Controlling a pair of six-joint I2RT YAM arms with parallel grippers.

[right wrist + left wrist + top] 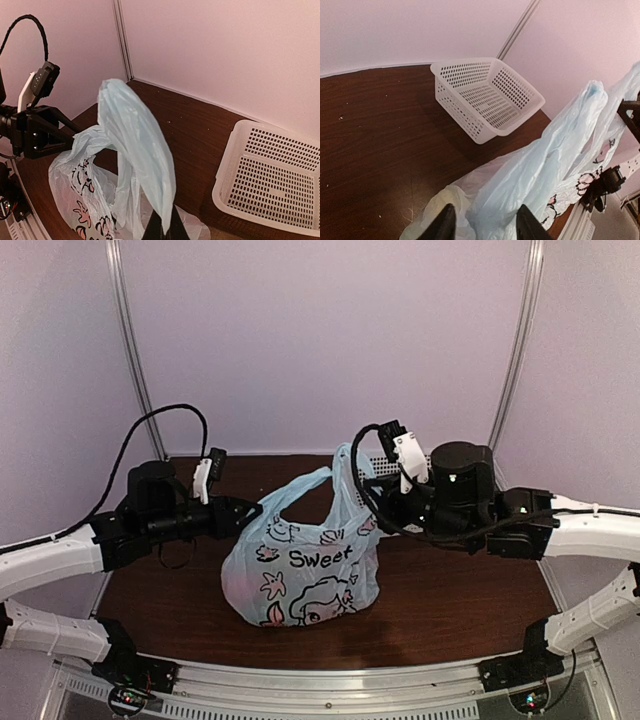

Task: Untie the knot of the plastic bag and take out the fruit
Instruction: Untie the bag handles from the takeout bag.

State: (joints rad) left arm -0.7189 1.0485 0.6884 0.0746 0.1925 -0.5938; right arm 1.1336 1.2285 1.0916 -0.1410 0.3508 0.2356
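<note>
My right gripper [163, 227] pinches a handle loop [134, 142] of the plastic bag [300, 575], which rises above its jaws; my left gripper [487, 225] stands apart, bag film between its jaws.

On table [450, 610]: plastic bag [300, 575] at centre; basket [457, 107] behind it, toward right side.

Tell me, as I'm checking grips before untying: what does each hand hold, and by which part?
The right hand pinches the plastic bag by one loop handle. The left hand stands open around the other handle, gripping nothing.
</note>
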